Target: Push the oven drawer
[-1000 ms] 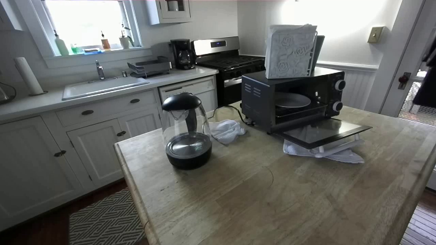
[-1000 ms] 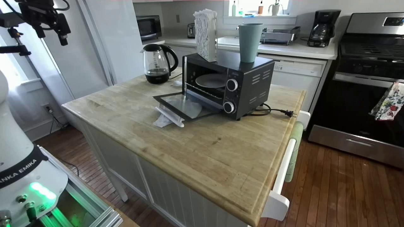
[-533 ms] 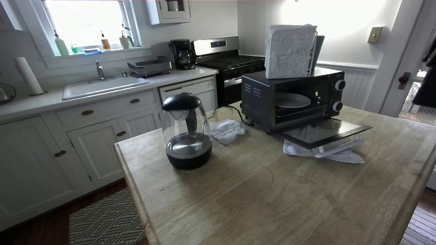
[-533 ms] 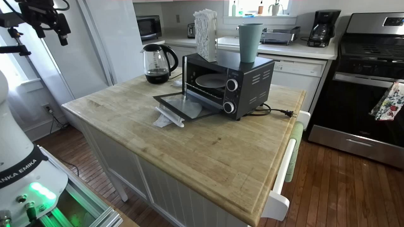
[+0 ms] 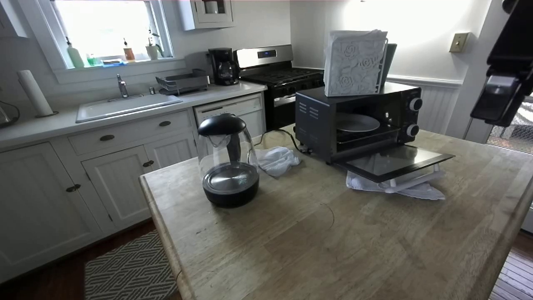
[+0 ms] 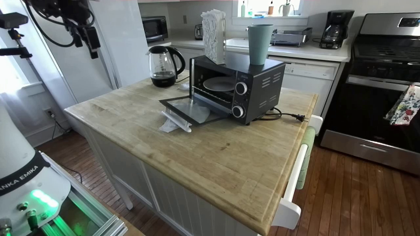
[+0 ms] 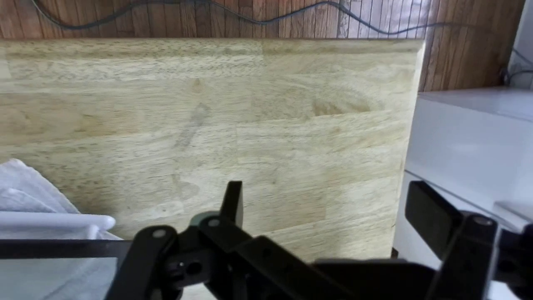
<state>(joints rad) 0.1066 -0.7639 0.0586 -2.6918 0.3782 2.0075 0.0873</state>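
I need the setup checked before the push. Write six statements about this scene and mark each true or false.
1. A round plate lies inside the oven. True.
2. The oven drawer is shut. False: it is folded down, open, in front of the oven.
3. The end effector is gripping the oven drawer. False: it is open, holding nothing, and apart from the oven drawer.
4. The glass kettle stands on the table, apart from the oven. True.
5. The green cup stands on the table. False: it stands on top of the oven.
6. A power plug lies loose on the table. True.
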